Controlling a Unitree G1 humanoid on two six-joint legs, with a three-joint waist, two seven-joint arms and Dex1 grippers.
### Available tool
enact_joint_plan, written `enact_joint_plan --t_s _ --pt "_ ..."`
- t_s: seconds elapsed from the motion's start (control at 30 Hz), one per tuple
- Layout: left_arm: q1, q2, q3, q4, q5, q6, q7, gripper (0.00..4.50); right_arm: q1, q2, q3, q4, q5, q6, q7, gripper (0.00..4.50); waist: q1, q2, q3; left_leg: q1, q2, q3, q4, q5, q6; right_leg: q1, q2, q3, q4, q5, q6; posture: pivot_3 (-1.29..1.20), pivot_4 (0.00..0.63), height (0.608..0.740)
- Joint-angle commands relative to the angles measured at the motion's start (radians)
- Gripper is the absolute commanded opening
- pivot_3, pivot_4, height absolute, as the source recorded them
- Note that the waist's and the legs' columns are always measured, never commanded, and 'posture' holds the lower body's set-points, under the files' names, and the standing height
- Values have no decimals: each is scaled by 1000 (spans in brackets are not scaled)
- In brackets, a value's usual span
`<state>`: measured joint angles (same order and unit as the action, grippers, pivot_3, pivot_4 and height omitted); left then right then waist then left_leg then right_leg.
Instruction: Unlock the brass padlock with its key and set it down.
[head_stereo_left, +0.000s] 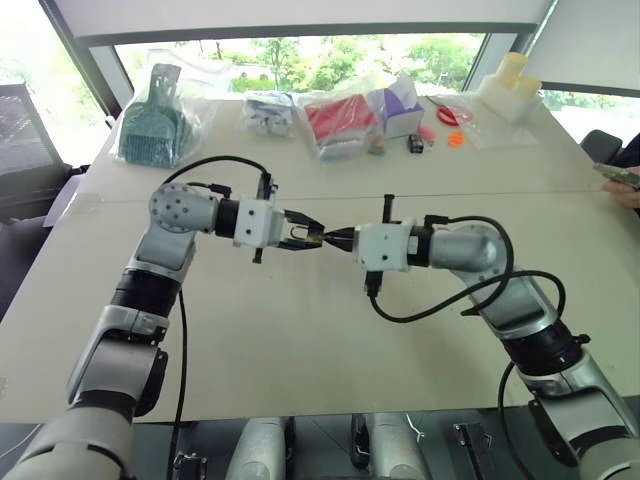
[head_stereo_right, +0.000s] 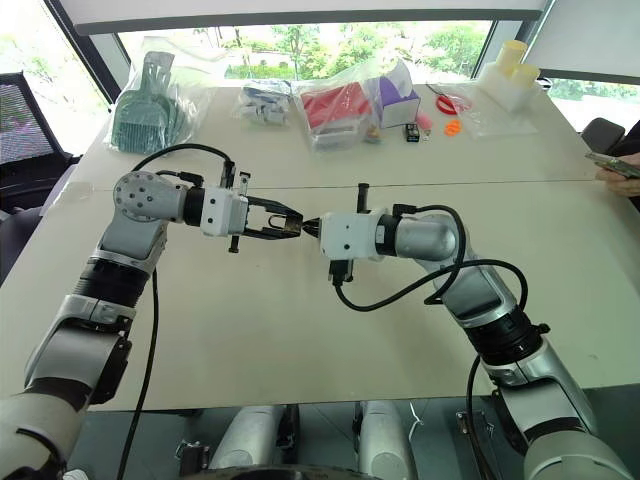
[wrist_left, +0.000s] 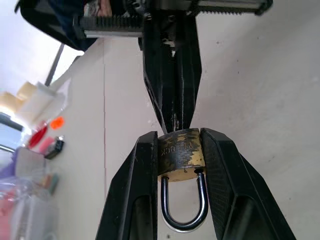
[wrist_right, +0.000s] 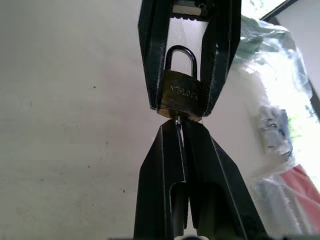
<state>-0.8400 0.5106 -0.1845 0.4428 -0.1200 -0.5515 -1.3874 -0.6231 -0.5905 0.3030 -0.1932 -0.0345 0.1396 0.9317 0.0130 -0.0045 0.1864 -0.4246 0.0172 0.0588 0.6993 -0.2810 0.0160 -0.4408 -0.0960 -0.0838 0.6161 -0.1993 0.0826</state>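
Mid-task state, lock and key engaged above the desk (head_stereo_left: 330, 330). The left hand (wrist_left: 180, 150) clamps the brass padlock (wrist_left: 181, 152) by the two flat sides of its body, one finger (wrist_left: 145, 170) on each side, with the silvery shackle (wrist_left: 184, 210) pointing back toward the wrist and apparently seated at both legs — not yet sprung. The right hand (wrist_right: 179, 125) meets it nose to nose, its fingers pinched together on a thin metal sliver at the lock's underside; this is judged to be the key (wrist_right: 178, 120), entered or entering the keyway, though too little of it shows to be sure. Both hands hold the lock in mid-air, well short of the bagged goods (head_stereo_left: 340, 115) along the far edge. Done: lock picked up, key presented. Left — turning the key, freeing the shackle, and setting the padlock down.
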Motion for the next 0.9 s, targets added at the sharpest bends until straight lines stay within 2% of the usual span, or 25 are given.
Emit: enact_joint_plan --t_s 0.03,0.17,0.2,0.27,0.43,0.47,0.83,0.9 --pt "-39 -15 -5 -21 -28 -3 6 671 -38 19 -24 -39 26 -6 2 72 0 0 0 0 0 0 0 0 0 0 0 0 0 0 0 0 150 740" --pt "-22 6 18 -80 -143 310 -35 671 -44 -20 -12 29 -152 -337 -115 72 -1 0 0 0 0 0 0 0 0 0 0 0 0 0 0 0 150 740" --pt "-23 16 21 -87 -161 369 -52 671 -37 -31 -12 42 -178 -410 -134 322 -1 0 0 0 0 0 0 0 0 0 0 0 0 0 0 0 150 740" --pt "-23 38 21 -99 -188 458 -87 671 -27 -48 -10 74 -218 -534 -164 901 -3 0 0 0 0 0 0 0 0 0 0 0 0 0 1 0 150 740" --pt "-33 40 33 -116 -213 550 -109 671 -27 -52 -13 156 -255 -693 -216 3370 -2 0 0 0 0 0 0 0 0 0 0 0 0 0 1 0 150 740" --pt "-38 36 37 -120 -221 569 -110 671 -32 -50 -12 172 -264 -726 -230 3748 -2 0 0 0 0 0 0 0 0 0 0 0 0 0 1 0 150 740" --pt "-45 30 45 -175 -268 688 -124 671 -96 -13 -6 280 -324 -894 -316 3748 -2 0 0 0 0 0 0 0 0 0 0 0 1 0 1 0 150 740" --pt "-44 30 46 -181 -270 696 -120 671 -104 -9 -7 288 -333 -918 -330 3203 -1 0 0 0 0 0 0 0 -1 0 0 0 1 0 1 0 150 740"
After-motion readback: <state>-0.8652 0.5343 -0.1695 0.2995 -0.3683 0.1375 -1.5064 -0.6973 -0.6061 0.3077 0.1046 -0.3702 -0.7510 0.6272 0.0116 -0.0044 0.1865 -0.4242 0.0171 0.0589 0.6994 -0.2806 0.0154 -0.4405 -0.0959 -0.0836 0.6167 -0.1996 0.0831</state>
